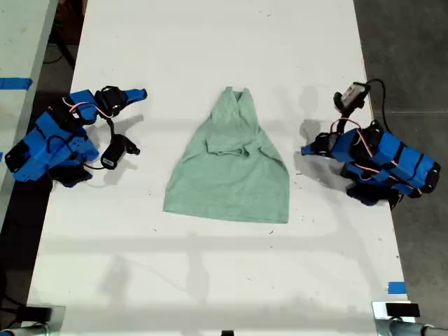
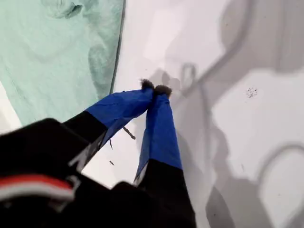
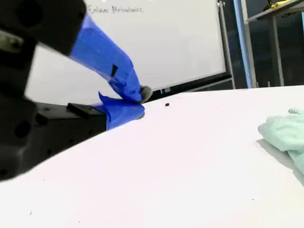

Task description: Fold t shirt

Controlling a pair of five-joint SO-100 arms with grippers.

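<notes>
The pale mint-green t shirt [image 1: 231, 168] lies flat in the middle of the white table [image 1: 210, 280], narrow at its far end and wide at its near hem, with cloth bunched near its centre. My first gripper [image 1: 306, 149] rests shut and empty on the table at the exterior view's right, just beside the shirt's edge [image 2: 61, 47]; its blue-taped tips [image 2: 154, 88] meet on bare table. My second gripper [image 1: 142, 93] sits at the exterior view's left, shut on nothing [image 3: 141, 102], well apart from the shirt [image 3: 285, 133].
Both blue arm bodies lie low near the table's long edges. Blue tape marks [image 1: 396, 287] sit near the edge at the exterior view's lower right. A whiteboard [image 3: 156, 42] stands beyond the table. Dark floor borders the table on both sides.
</notes>
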